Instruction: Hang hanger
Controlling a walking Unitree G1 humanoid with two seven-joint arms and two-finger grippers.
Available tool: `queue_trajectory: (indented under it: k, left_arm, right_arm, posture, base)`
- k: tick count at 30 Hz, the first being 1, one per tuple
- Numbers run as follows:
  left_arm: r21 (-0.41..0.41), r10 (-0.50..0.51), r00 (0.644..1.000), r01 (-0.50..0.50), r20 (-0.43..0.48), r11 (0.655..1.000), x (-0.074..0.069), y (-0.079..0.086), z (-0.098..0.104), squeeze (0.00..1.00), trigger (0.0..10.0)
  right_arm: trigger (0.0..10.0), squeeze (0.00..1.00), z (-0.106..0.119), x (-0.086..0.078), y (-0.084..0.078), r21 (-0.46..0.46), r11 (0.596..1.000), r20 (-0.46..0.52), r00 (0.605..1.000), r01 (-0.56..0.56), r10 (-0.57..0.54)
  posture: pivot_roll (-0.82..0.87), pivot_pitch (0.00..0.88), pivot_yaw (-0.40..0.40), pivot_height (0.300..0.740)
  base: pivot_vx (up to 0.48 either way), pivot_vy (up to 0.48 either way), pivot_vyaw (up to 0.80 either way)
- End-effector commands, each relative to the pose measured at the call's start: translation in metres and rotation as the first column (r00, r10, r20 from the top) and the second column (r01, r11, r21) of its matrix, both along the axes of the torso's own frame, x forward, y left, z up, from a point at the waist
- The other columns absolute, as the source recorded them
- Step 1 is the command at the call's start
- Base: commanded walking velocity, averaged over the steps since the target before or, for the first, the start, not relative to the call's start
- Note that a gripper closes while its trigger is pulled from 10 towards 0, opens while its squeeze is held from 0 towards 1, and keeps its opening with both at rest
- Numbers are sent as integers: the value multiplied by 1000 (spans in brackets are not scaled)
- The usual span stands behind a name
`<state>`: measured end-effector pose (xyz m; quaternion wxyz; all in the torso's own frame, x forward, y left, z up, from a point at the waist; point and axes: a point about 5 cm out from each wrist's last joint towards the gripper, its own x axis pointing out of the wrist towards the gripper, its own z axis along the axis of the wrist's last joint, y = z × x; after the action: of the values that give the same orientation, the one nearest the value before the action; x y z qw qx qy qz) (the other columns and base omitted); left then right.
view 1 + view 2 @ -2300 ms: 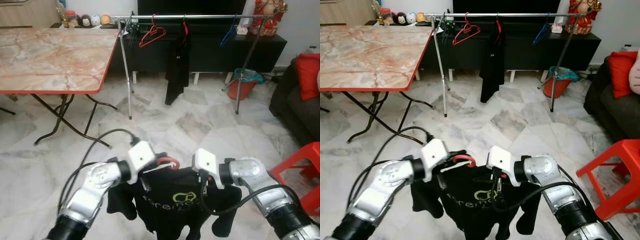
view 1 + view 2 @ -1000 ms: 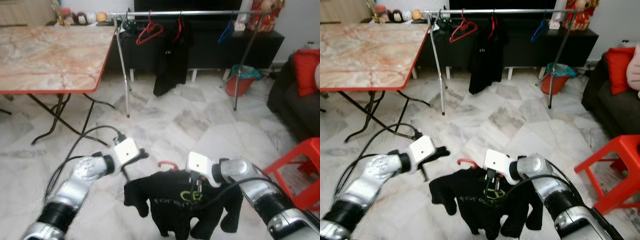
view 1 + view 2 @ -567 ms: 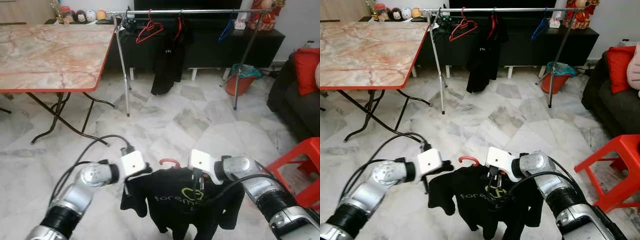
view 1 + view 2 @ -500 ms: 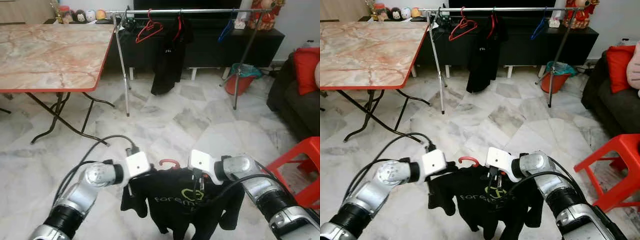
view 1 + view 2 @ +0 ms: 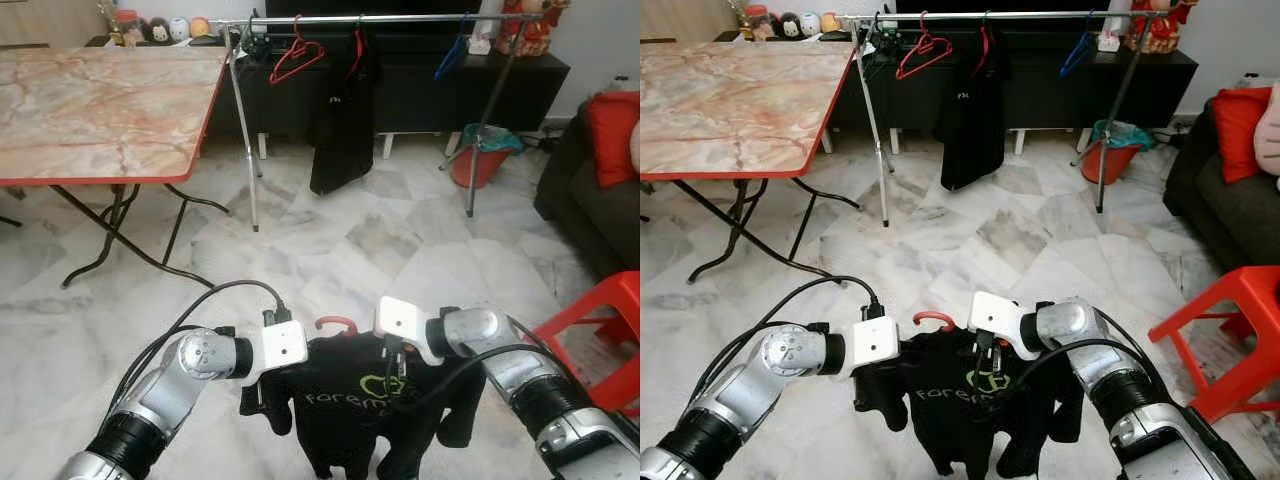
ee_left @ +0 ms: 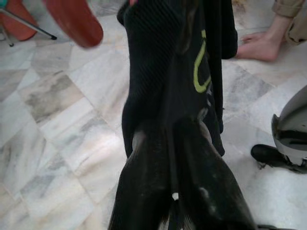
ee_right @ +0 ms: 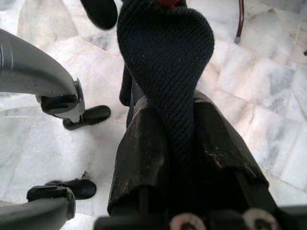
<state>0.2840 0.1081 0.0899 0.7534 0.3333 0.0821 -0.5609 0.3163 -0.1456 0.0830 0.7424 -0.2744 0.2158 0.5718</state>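
A black T-shirt (image 5: 345, 405) with a green logo hangs on a red hanger, whose hook (image 5: 336, 324) pokes out at the collar. My left gripper (image 5: 262, 385) is shut on the shirt's left shoulder; in the left wrist view its fingers (image 6: 144, 187) are by the dark cloth. My right gripper (image 5: 392, 368) is shut on the right shoulder, and fabric is wedged between its fingers (image 7: 139, 143). The shirt hangs between both arms above the marble floor. Far ahead stands a clothes rack (image 5: 400, 18) with a red hanger (image 5: 290, 62), a black garment (image 5: 342, 120) and a blue hanger (image 5: 450, 60).
A marble-topped folding table (image 5: 100, 110) stands on the left, beside the rack. On the right are a red stool (image 5: 600, 330), a dark sofa with a red cushion (image 5: 612, 135) and an orange bucket (image 5: 480, 168). A person's bare foot (image 6: 259, 48) rests on the floor nearby.
My left gripper, shut, has moved down by the shirt's left shoulder. The right gripper has kept its hold throughout.
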Motion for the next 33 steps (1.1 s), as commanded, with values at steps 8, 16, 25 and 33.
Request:
queue_trajectory:
  k: [8,16,25,33]
  left_arm:
    - [34,7,999,-8,48,999,1,-4,-3,1000,10000]
    - [49,13,1000,-14,20,999,-1,-6,-10,1000,10000]
    - [74,48,999,-48,5,996,1,-11,-17,0,10000]
    - [53,66,998,-65,-8,996,3,-16,-20,0,10000]
  right_arm:
    - [10000,0,14,6,3,9,999,52,998,-36,35]
    - [10000,0,17,5,9,20,998,57,996,-62,61]
    - [10000,0,20,3,17,34,994,61,993,-105,103]
    - [10000,0,23,-1,24,54,989,60,989,-139,136]
  posture:
    - [43,32,-35,740]
    - [39,22,-39,740]
    - [38,20,-42,740]
    - [35,18,-43,740]
  base:
    - [0,0,0]
    - [0,0,0]
    - [0,0,0]
    - [0,0,0]
